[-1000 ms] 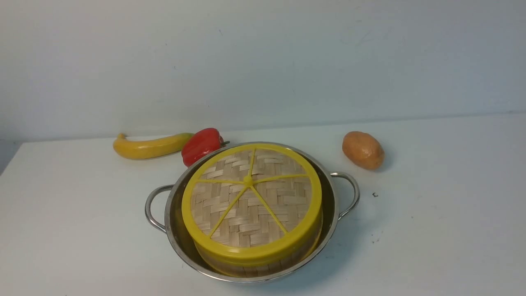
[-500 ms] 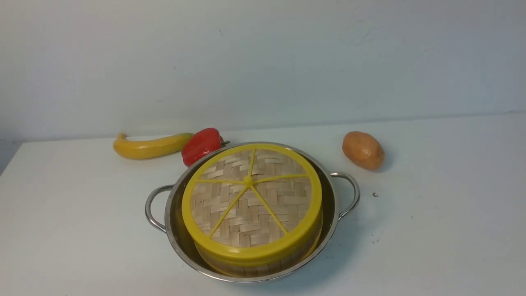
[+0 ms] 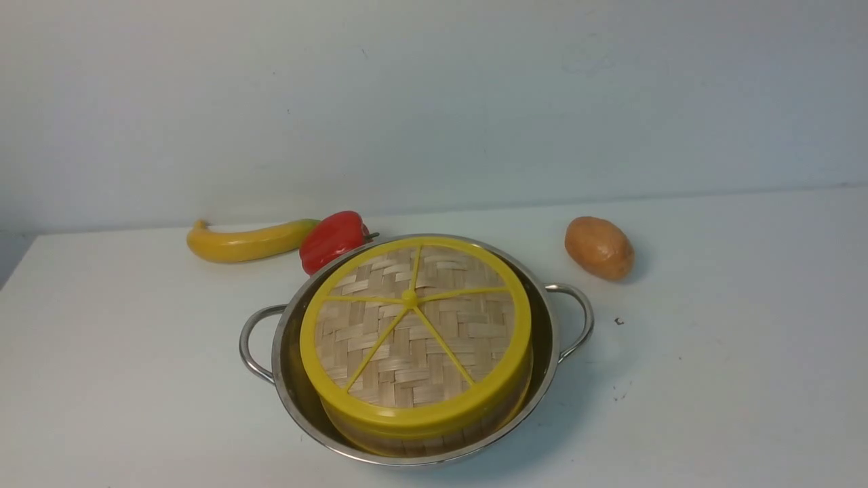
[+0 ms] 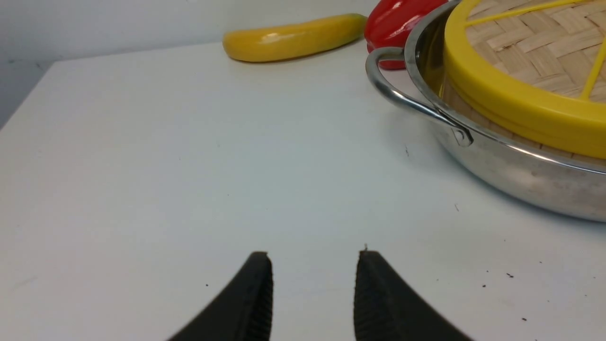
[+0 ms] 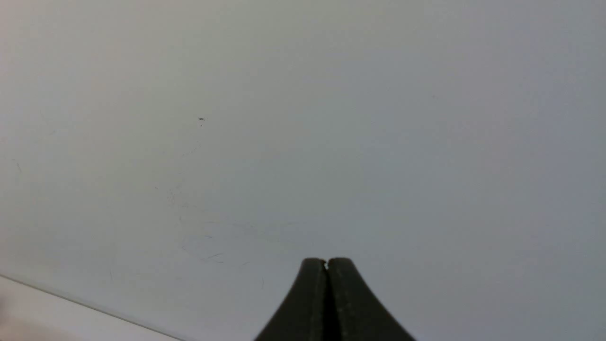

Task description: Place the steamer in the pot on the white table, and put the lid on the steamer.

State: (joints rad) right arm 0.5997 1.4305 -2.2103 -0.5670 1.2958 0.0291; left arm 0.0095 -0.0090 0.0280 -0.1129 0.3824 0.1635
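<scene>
You see lid (image 3: 415,332) on steamer (image 3: 434,437) in pot (image 3: 550,352) | left gripper (image 4: 313,258) spread, empty | right gripper (image 5: 326,261) pressed together, empty

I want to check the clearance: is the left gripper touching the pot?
Apart. In the left wrist view, the left gripper has bare white table between it and the pot.

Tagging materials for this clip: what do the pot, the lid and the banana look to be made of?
The pot: polished metal, likely stainless steel; its wall mirrors the surroundings. The lid: pale woven strips, seemingly bamboo, in a glossy yellow rim with yellow spokes, probably plastic. The banana: smooth and evenly shiny, so possibly a plastic toy; the pictures cannot settle that.
</scene>
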